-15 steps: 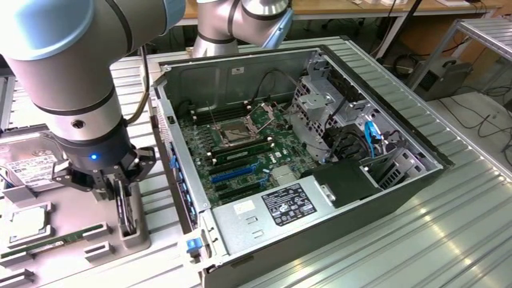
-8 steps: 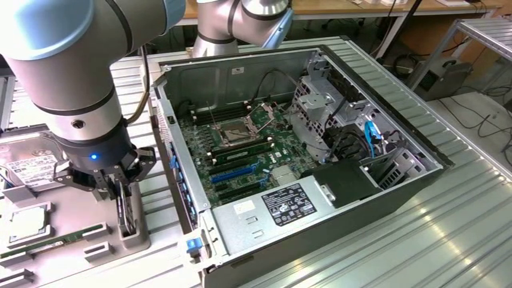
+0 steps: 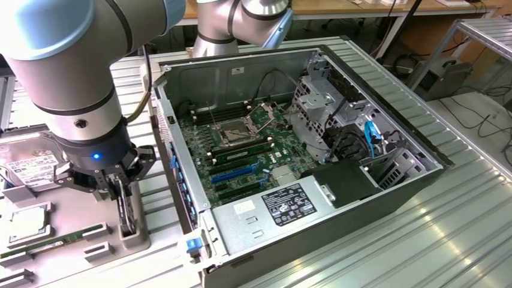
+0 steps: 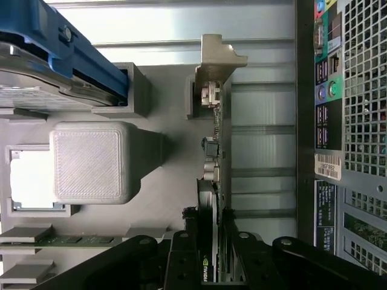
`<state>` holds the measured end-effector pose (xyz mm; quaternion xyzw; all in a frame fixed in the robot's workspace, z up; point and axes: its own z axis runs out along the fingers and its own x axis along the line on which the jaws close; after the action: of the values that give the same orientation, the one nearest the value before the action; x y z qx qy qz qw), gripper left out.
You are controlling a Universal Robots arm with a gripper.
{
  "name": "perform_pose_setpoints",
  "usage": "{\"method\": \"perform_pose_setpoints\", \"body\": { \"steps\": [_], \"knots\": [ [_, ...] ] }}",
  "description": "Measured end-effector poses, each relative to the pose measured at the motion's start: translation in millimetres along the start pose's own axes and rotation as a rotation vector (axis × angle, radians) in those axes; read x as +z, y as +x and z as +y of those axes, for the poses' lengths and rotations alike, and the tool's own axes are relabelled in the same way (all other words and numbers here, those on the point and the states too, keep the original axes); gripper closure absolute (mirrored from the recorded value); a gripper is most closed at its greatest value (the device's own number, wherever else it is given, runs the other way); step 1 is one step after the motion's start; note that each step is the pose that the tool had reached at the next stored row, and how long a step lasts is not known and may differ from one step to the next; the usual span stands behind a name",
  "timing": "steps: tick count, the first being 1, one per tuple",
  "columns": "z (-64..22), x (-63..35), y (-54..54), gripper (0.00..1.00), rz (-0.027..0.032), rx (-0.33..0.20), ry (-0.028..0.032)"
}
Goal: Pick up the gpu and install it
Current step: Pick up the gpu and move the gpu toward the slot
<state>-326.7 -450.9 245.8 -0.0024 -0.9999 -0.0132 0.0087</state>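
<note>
Both faces of the gpu (image 4: 219, 145) — standing on edge in its grey holder (image 4: 158, 193) beside the case (image 3: 336, 240) — are pinched by the gripper (image 4: 210, 244); a straight, untwisted lift should free it cleanly.

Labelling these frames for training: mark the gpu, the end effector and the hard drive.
gpu (image 4: 221, 139), wrist view, board's edge.
end effector (image 4: 210, 241), wrist view, midway between its fingertips.
hard drive (image 3: 33, 167), exterior view, white label.

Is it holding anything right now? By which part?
Gripper jaws clamp the thin black gpu card across its faces, at the upper edge by the fan, away from its silver bracket.
</note>
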Motion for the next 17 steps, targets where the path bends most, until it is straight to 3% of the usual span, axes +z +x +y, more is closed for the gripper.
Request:
{"method": "perform_pose_setpoints", "body": {
  "steps": [10,17],
  "knots": [
    [0.0,-0.3,0.0,0.74,0.0,-0.004,0.0],
    [0.3,-10.5,0.2,0.74,0.0001,-0.004,0.0001]
  ]
}}
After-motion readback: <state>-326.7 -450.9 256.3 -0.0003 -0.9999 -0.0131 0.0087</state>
